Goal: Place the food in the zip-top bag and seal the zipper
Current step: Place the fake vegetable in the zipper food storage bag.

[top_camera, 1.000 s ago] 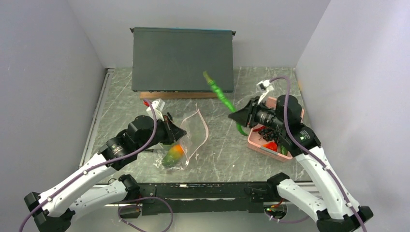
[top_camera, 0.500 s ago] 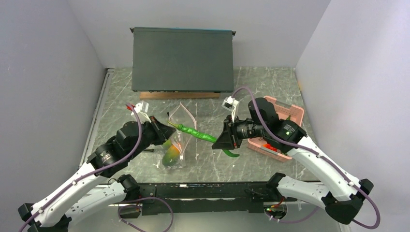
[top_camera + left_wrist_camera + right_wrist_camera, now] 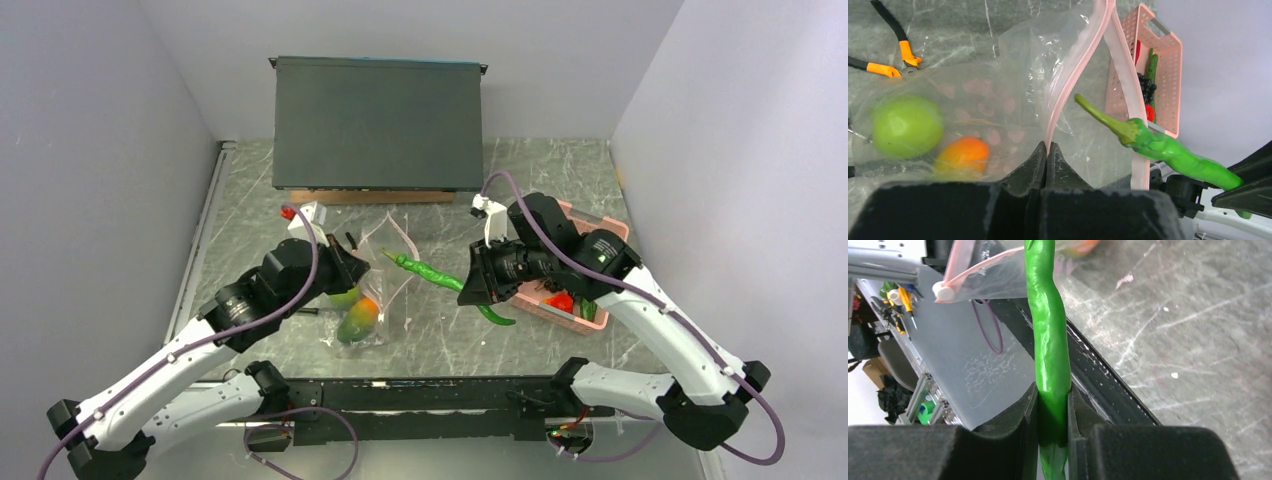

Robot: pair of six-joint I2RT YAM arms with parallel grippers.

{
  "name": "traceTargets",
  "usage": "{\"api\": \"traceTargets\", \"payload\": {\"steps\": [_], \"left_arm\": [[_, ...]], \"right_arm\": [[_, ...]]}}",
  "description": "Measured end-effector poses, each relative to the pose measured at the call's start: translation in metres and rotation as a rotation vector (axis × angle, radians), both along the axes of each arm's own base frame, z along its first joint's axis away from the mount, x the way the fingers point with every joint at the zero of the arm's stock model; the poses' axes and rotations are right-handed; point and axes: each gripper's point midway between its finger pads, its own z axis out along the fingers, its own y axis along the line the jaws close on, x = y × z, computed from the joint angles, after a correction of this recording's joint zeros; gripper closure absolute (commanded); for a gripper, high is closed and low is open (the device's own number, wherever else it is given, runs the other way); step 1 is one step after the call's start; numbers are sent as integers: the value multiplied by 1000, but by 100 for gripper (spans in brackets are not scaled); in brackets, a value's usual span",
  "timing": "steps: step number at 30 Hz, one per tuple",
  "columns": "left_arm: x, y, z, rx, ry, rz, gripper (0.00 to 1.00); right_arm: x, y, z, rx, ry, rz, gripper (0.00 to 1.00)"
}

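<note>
My left gripper (image 3: 1046,150) has its black fingers pressed tight together on the pale pink zipper strip (image 3: 1075,75) of the clear zip-top bag (image 3: 998,100), a thin crinkled film printed with faint pink dots. The bag's mouth gapes upward in the middle of the left wrist view. Through the plastic, at lower left, sit a smooth round lime-green fruit (image 3: 907,125) and a matte orange-yellow piece (image 3: 963,155).

My right gripper (image 3: 1053,390) is clamped on the long glossy green toy pepper (image 3: 1050,340), bumpy and slightly bent. From above, the pepper lies in mid-frame, its thin stem tip at the bag's mouth. I cannot tell whether it is past the lips.

Behind the bag, at upper right of the left wrist view, stands a pink perforated plastic basket (image 3: 1163,50) with red, green and dark beaded pieces inside. Orange-handled pliers (image 3: 893,60) lie at upper left on the grey veined marble table (image 3: 560,170). A dark flat box (image 3: 378,122) sits at the top of the overhead view.
</note>
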Motion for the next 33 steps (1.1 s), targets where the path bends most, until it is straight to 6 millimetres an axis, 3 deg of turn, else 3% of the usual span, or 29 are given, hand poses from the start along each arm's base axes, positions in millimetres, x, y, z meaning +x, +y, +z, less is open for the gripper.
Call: {"api": "traceTargets", "payload": {"steps": [4,8,11,18,22,27,33], "left_arm": [[1,-9,-3,34,1,-52,100],[-1,-28,0,44,-8,-154,100],[-7,-53,5,41,-31,-272,100],[-19,-73,12,20,-53,-344,100],[-21,-78,18,-5,-67,-354,100],[-20,-78,20,-15,-65,-338,100],[-17,-64,25,-30,-61,-259,100]], "right_arm": [[2,-1,-13,-54,67,-41,100],[6,6,-13,-56,120,-75,100],[12,19,2,-21,175,-108,99],[19,38,20,67,261,-177,95],[28,53,35,172,311,-246,95],[29,65,34,226,421,-295,100],[37,63,32,225,455,-390,100]]}}
